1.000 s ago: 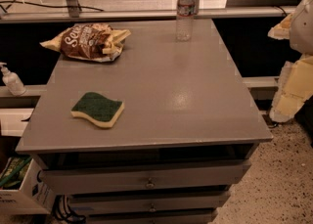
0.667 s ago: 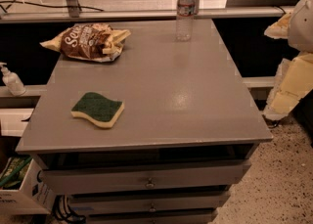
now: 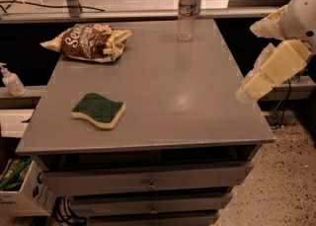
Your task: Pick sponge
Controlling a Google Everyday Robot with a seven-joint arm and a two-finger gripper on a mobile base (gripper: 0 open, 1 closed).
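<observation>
The sponge lies flat on the grey table near its front left corner, dark green top up with a pale yellow layer showing along its wavy front edge. My gripper is at the end of the cream-coloured arm on the right, hovering just off the table's right edge. It is far to the right of the sponge and holds nothing that I can see.
A brown and yellow snack bag lies at the back left of the table. A clear water bottle stands at the back centre. Drawers sit under the table top. A pump bottle stands on a ledge at left.
The arm has swung to the left, bringing the gripper closer to the table's right edge. The sponge, bag and bottle have not moved.
</observation>
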